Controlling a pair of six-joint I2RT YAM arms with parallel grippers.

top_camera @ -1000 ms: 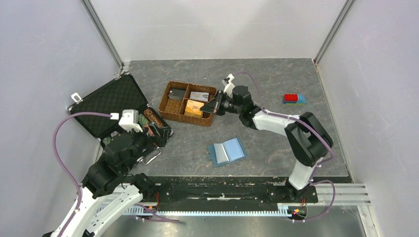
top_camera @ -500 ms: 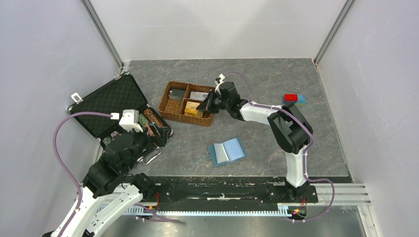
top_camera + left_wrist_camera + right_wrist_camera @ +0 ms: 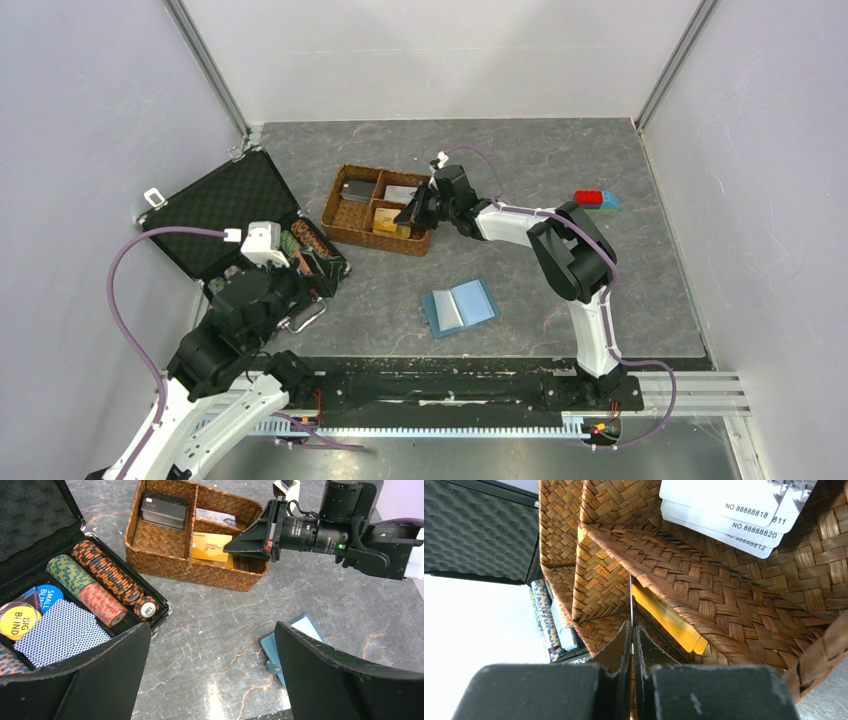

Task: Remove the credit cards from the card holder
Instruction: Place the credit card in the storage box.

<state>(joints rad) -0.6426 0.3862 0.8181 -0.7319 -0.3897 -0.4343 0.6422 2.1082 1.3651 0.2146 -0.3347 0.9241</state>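
Directly ahead of right hand [image 3: 631, 630], pressed together with a thin pale edge between its tips: stiff woven wall of brown wicker tray [image 3: 375, 240], partly hiding glossy orange credit card [image 3: 664, 617]. White numbered cards [image 3: 724, 510] at upper right. Left hand [image 3: 212, 680] spread wide, holding nothing. Light-blue card holder [image 3: 460, 306] lying open at lower centre on grey marbled surface [image 3: 560, 150]. Striped poker chips [image 3: 107, 587] in foam-lined black case [image 3: 220, 200], left.

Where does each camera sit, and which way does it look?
Top external: high behind the arms, looking down on the grey marbled table; left arm, right arm show.
Left wrist: on the left arm, facing the brown wicker tray; open left pincer frames it.
Right wrist: on the right arm, nosing into that tray; shut right pincer shows.
Shared: top and left wrist show the light-blue bifold card holder.
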